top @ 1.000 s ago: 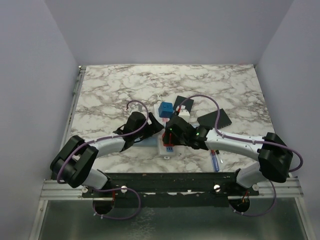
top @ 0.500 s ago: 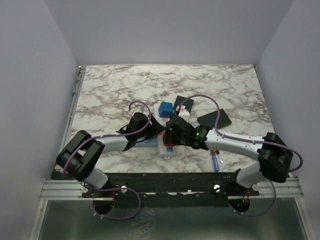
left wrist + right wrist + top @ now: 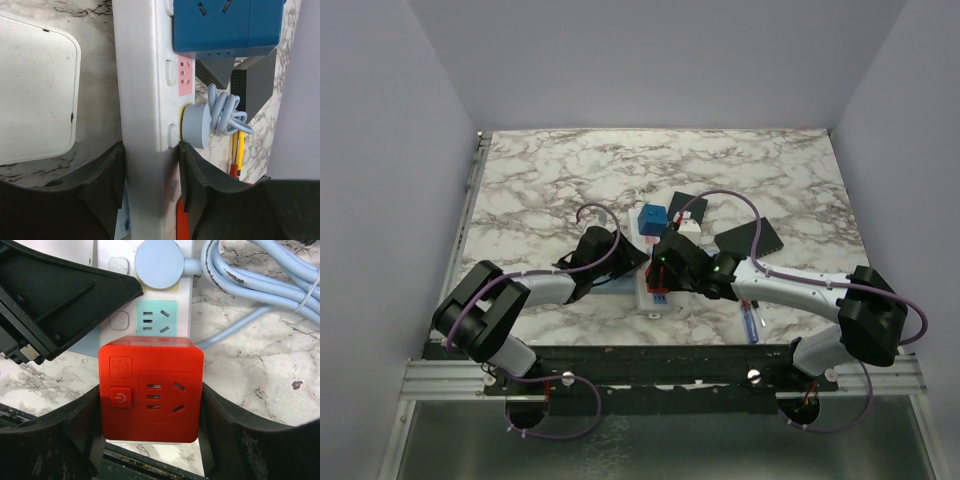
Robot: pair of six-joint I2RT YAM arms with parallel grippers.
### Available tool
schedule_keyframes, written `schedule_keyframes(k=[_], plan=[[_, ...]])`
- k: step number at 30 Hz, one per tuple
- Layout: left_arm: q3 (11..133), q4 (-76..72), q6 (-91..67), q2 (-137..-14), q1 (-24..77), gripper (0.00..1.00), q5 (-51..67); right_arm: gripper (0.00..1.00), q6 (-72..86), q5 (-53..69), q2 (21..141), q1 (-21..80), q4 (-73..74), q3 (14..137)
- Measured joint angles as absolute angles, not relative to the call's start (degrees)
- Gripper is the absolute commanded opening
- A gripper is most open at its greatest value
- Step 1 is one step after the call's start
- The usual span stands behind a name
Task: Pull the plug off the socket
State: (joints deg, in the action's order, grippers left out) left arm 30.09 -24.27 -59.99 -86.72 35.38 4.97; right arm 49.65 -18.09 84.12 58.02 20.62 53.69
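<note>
Plug, a red cube, still seated on socket, pinched inside right gripper; left gripper has just settled, clamped across the socket right beside it, so it looks braced and the pull can likely start.

From my screen the socket reads as smooth white moulded plastic with a soft sheen, and its pastel outlet panels look flat and matt. The red plug is hard plastic too, satin rather than shiny, with crisp moulded edges. The blue cube looks like the same sort of plastic, slightly duller. I see a matt pale-blue round plug and a rubbery-looking cable with faint scuffs. The left tool and right tool have matt black plastic fingers. The white flat box is smooth plastic. The counter shows a smooth marble-patterned surface, and the rail at its near edge is bare metal.
</note>
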Motion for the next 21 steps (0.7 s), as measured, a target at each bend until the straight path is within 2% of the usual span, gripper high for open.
schedule_keyframes(k=[4, 9, 21], plan=[[29.5, -25.2, -60.2, -86.7, 35.4, 0.19, 5.0, 0.0, 50.0, -17.9, 84.1, 58.0, 20.6, 53.6], [29.2, -25.7, -60.2, -86.7, 35.4, 0.0, 5.0, 0.0, 50.2, -17.9, 84.1, 58.0, 20.6, 53.6], [28.9, -27.9, -57.9, -86.6, 35.4, 0.0, 4.9, 0.0, 51.9, -18.6, 84.1, 58.0, 25.4, 56.7]])
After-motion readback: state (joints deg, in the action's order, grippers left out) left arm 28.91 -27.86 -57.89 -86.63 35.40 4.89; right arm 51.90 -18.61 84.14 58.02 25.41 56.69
